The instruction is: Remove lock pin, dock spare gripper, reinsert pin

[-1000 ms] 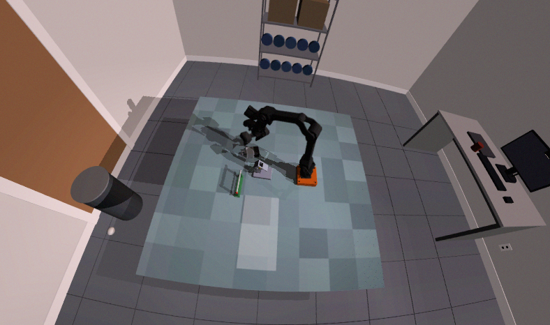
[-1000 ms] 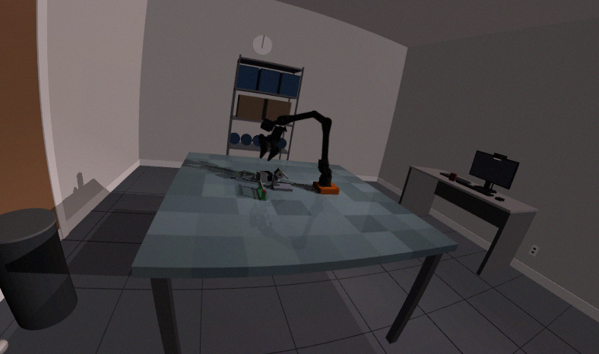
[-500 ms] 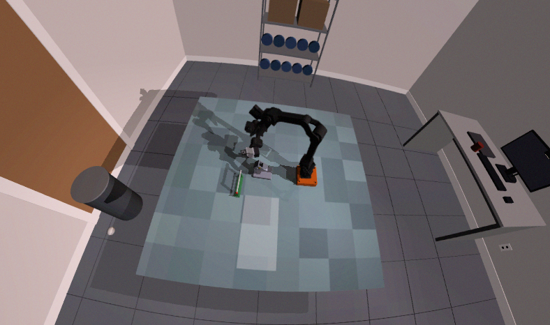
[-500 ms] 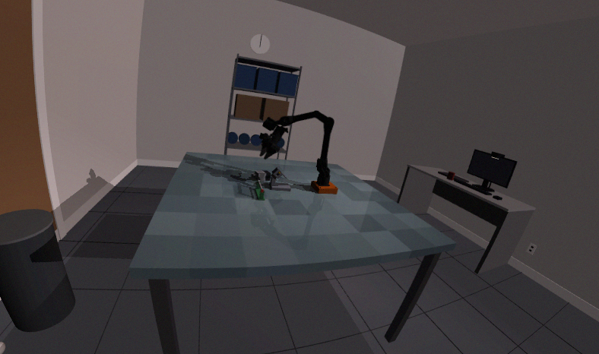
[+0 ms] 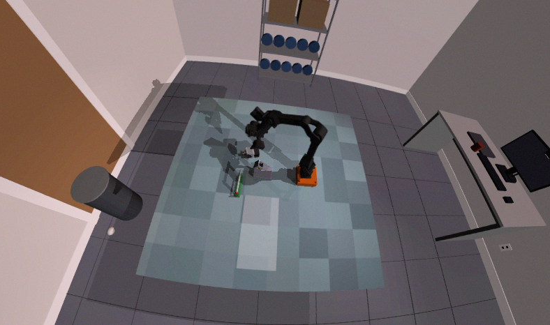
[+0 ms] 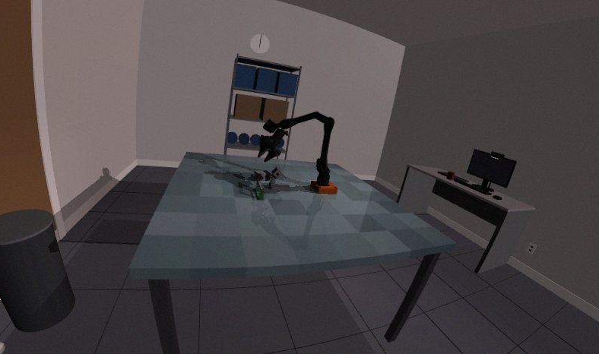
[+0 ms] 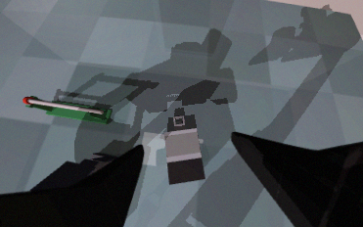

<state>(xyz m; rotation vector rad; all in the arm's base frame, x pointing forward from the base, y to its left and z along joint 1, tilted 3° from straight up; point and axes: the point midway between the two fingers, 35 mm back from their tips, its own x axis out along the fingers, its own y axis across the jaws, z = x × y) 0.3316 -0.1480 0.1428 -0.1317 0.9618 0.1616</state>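
My gripper (image 5: 257, 144) (image 6: 266, 154) (image 7: 188, 142) is open and empty, and hangs a little above the table (image 5: 329, 242) (image 6: 204, 246). The spare gripper (image 5: 248, 153) (image 7: 181, 146), a small grey and dark block, lies on the table right below and between my fingers, apart from them. The lock pin (image 5: 238, 185) (image 7: 65, 105), a thin silver rod with a red head, lies flat on a green pad (image 7: 84, 114) (image 6: 260, 193) to the side. The grey mount (image 5: 263, 171) stands between the pad and the arm's base. Its socket is too small to read.
The arm's orange base (image 5: 306, 177) (image 6: 324, 188) sits on the table beside the mount. Off the table stand a shelf rack (image 6: 262, 109), a dark bin (image 6: 24, 268) and a desk with a monitor (image 6: 473, 193).
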